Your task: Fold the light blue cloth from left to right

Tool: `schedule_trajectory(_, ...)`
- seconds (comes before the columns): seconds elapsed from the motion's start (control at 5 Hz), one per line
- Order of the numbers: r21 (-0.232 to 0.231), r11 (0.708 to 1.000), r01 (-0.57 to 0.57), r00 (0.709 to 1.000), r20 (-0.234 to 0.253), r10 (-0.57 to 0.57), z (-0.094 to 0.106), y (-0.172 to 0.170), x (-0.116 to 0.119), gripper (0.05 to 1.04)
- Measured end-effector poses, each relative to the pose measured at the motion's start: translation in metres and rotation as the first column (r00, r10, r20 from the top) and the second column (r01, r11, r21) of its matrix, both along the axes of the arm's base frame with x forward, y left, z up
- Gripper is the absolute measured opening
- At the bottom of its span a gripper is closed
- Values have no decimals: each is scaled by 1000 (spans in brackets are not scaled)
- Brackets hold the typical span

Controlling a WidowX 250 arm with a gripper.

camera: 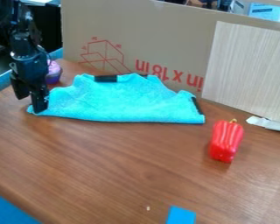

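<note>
Cloth (pixel 122 103) — 1, blue, nr gripper (pixel 30 104); 1 red pepper (pixel 226 141) — apart.

A broad stretch of table (pixel 119 162) lies open in front of the cloth (pixel 124 100) — room for the gripper (pixel 30 104) to pass low from left to right as far as the pepper (pixel 226 141). The cardboard (pixel 177 35) walls off the back, with the panel (pixel 247 65) standing before it at the right. Beside the gripper, the cloth lies to the right and the purple thing (pixel 54 73) sits behind — both in the way there. Only a narrow gap parts cloth and pepper.
</note>
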State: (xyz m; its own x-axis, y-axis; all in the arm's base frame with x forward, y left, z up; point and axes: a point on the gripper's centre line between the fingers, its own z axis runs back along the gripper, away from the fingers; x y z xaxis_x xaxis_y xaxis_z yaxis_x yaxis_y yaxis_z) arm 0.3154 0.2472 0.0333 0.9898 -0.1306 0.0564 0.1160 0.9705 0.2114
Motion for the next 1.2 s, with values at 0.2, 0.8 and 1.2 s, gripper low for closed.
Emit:
schedule_trajectory(0.2, -19, 1000, 1, 1000, 9, -1, 0, -2, 1, 666)
schedule_trajectory(0.8, -84, 996, 31, 999, 32, -28, 9, -14, -8, 63)
schedule_trajectory(1.2, -153, 986, 67, 996, 74, -57, 47, -49, 2, 53)
